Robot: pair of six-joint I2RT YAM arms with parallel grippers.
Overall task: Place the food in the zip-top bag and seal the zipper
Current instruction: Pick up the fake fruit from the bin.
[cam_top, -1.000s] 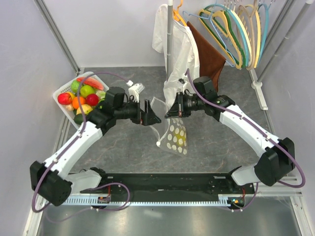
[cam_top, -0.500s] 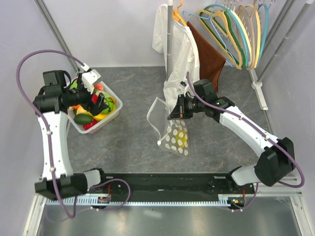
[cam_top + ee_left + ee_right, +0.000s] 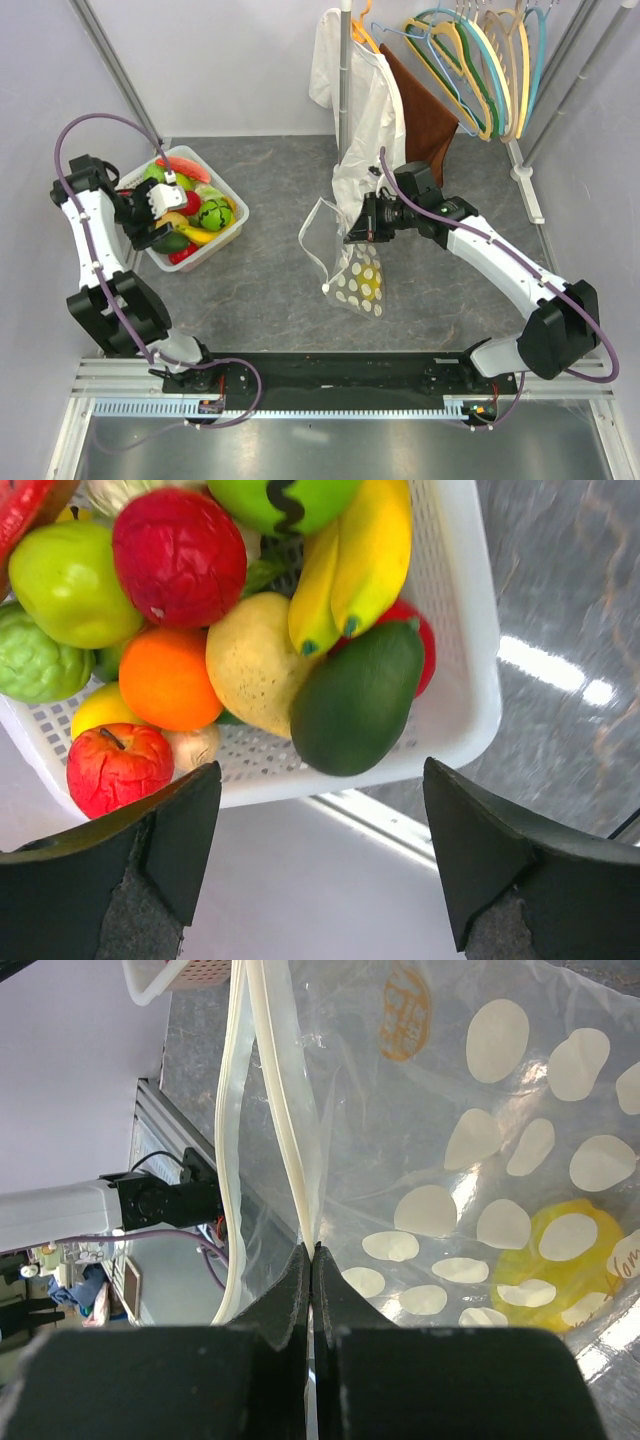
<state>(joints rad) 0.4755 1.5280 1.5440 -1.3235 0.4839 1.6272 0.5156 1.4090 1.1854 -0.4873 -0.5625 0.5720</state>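
Observation:
The food lies heaped in a white lattice basket [image 3: 210,252] at the left: a green avocado [image 3: 355,700], a red apple [image 3: 115,770], an orange [image 3: 165,680], bananas [image 3: 360,550] and others. My left gripper [image 3: 150,215] [image 3: 320,870] hovers at the basket's near-left rim, open, with nothing between its fingers. The zip-top bag [image 3: 345,265] hangs mid-table with its mouth gaping and a yellow piece [image 3: 368,285] [image 3: 565,1260] inside. My right gripper [image 3: 352,232] [image 3: 312,1250] is shut on the bag's mouth edge, on the zipper track [image 3: 285,1130].
A white garment [image 3: 350,90], a brown cloth [image 3: 425,110] and several coloured hangers [image 3: 480,60] hang from a rack behind the bag. The basket rim [image 3: 470,680] stands close to the left wall. A black rail [image 3: 340,375] runs along the near edge.
My left arm has swung away from the bag to the basket at the left and is still moving at its near-left rim. The right gripper has kept hold of the bag, still.

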